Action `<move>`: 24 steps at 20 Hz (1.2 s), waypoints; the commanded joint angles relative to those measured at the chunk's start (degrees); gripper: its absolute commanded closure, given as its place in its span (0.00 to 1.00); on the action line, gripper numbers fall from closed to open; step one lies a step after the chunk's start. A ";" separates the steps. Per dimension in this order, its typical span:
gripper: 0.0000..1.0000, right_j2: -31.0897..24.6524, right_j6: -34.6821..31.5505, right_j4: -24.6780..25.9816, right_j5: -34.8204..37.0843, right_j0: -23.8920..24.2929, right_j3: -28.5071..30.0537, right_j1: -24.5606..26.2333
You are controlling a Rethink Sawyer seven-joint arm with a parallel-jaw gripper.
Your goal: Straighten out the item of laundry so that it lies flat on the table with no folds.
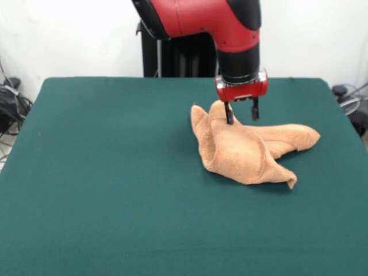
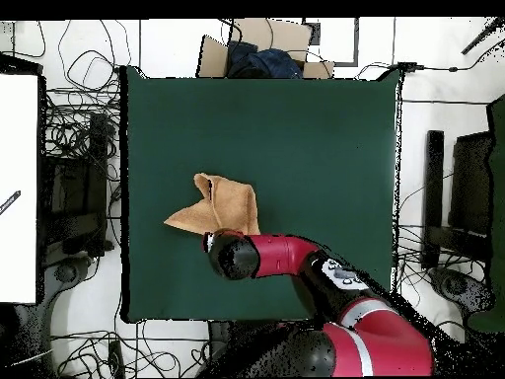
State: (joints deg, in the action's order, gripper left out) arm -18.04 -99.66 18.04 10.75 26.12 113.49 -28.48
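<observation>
Although the towel (image 1: 253, 150) sits right of centre in the front view, it is far from flat: it is bunched into a peaked heap with 2 arms, 1 running toward the right edge of the frame and 1 toward the lower right, so its long axis lies roughly left to right. The gripper (image 1: 242, 114) hangs over the heap's upper-left peak, fingers apart; the left finger touches or just dips into the raised fold while the right finger stands clear above the cloth, so nothing is clamped yet. Most of the towel lies below the gripper, spreading to both sides of it but farther to the right. In the overhead view the arm covers the gripper, and the towel (image 2: 219, 207) shows left of centre on the table (image 2: 316, 128), above the arm's end.
</observation>
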 commanded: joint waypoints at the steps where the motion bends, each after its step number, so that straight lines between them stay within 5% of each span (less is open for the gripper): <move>1: 0.00 0.04 -4.33 2.49 -2.84 -0.21 -3.84 0.76; 12: 0.00 3.77 -5.06 3.38 -3.77 -3.54 -4.98 -3.12; 20: 0.00 5.10 -7.69 1.31 -1.97 -4.64 0.43 -8.38; 24: 0.00 5.09 -8.25 0.84 -2.99 -5.68 0.02 -6.27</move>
State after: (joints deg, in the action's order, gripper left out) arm -14.48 -99.66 18.40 10.78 22.26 113.54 -34.69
